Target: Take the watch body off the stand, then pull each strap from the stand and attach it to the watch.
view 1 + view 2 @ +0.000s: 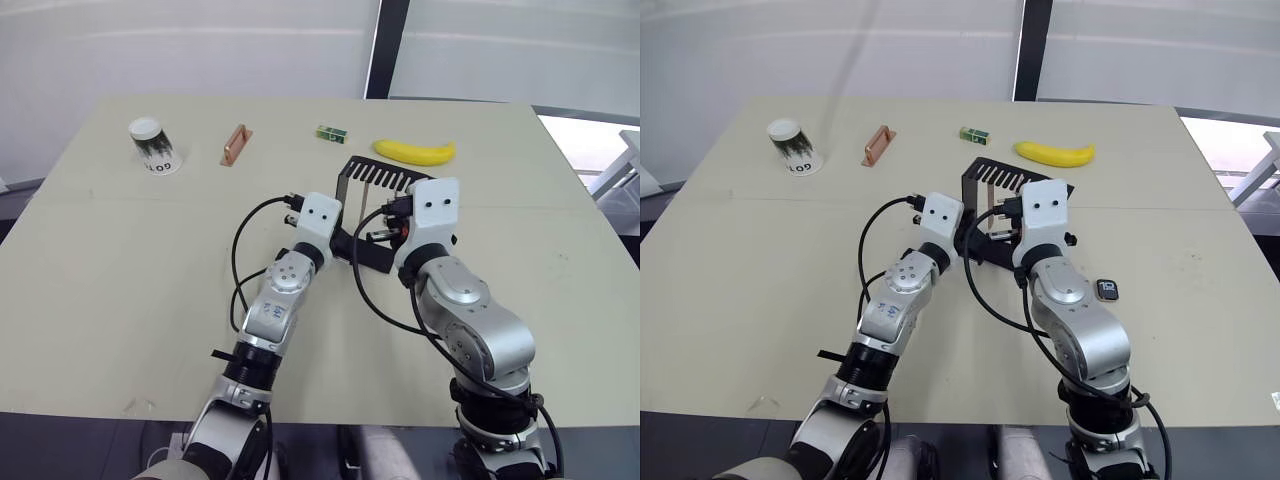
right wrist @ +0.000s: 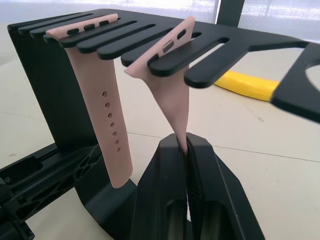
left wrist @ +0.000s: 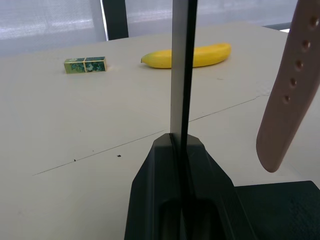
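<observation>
r gripper (image 2: 186, 165) pinched tight on lower end of one pink strap (image 2: 172, 95), which hangs twisted from the comb teeth of the stand (image 2: 150, 37). 2nd strap (image 2: 102, 115), the one w/ holes, hangs free from teeth nearer the upright, just beside it. l gripper (image 3: 182, 150) clamped on the stand's thin upright edge, fingers pressed vs the metal from both sides. watch body (image 1: 1107, 290) lies flat on table (image 1: 740, 260) to robot's right of r arm, apart from stand, screen up. farther back: banana (image 1: 414, 151) just beyond stand, small green block (image 1: 331, 132), copper bar (image 1: 235, 144), overturned paper cup (image 1: 153, 146) far left.
</observation>
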Robot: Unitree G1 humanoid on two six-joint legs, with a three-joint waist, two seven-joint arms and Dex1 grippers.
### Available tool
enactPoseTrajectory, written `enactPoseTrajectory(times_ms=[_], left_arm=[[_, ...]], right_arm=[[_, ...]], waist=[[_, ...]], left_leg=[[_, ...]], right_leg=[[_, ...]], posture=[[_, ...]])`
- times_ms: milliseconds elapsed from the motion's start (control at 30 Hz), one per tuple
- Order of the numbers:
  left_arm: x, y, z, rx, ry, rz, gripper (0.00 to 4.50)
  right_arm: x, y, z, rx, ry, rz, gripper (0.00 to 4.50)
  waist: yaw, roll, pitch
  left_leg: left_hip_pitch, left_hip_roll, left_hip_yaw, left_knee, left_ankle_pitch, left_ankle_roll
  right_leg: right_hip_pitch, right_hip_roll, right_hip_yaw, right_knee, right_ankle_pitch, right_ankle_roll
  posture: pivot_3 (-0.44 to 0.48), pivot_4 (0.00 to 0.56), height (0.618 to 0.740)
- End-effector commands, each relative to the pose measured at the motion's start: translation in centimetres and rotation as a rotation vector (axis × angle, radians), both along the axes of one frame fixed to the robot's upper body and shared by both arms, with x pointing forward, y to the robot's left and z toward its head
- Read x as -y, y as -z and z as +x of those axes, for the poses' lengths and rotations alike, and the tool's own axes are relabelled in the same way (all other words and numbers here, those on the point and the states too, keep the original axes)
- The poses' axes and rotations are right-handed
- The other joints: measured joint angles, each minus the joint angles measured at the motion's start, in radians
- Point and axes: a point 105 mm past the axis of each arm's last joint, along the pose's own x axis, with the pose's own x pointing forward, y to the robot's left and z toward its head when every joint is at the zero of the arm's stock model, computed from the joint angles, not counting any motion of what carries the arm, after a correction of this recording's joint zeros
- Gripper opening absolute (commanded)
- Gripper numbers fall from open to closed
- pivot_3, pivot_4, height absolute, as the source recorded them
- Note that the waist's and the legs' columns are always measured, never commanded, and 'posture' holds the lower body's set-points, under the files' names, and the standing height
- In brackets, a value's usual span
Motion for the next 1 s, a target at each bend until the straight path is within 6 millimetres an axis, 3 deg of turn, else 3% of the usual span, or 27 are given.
enactPoseTrajectory(times_ms=[33, 333, 667, 1000], left_arm=[[1.1, -1.6, -0.4, 0.057, 0.035, -0.011, 0.00], [1.1, -1.5, -0.4, 0.056, 0.034, -0.008, 0.00], [1.0, -1.4, -0.3, 0.033, 0.052, -0.015, 0.00], [1.0, -1.5, -0.2, 0.040, 0.051, -0.012, 0.00]], right_arm=[[-0.4, -2.0, -0.9, 0.091, -0.037, -0.005, 0.06], [-0.5, -3.9, -2.3, 0.145, -0.088, -0.056, 0.06], [0.7, -1.3, -4.1, 0.056, -0.128, -0.132, 0.06], [0.9, 0.4, -6.7, -0.016, -0.319, -0.142, 0.06]], waist=[[0.000, 0.000, 0.000], [0.000, 0.000, 0.000], [0.000, 0.000, 0.000], [0.001, 0.000, 0.000]], left_leg=[[0.000, 0.000, 0.000, 0.000, 0.000, 0.000], [0.000, 0.000, 0.000, -0.001, 0.000, 0.000], [-0.001, 0.000, 0.000, -0.001, 0.000, 0.000], [0.000, 0.000, 0.000, -0.002, 0.000, 0.000]], right_leg=[[0.000, 0.000, 0.000, 0.000, 0.000, 0.000], [0.000, 0.000, 0.000, 0.000, 0.000, 0.000], [-0.001, 0.000, 0.000, -0.001, 0.000, 0.000], [0.000, 0.000, 0.000, -0.002, 0.000, 0.000]], posture=[[0.000, 0.150, 0.740], [0.000, 0.150, 0.740], [0.000, 0.150, 0.740], [0.000, 0.150, 0.740]])
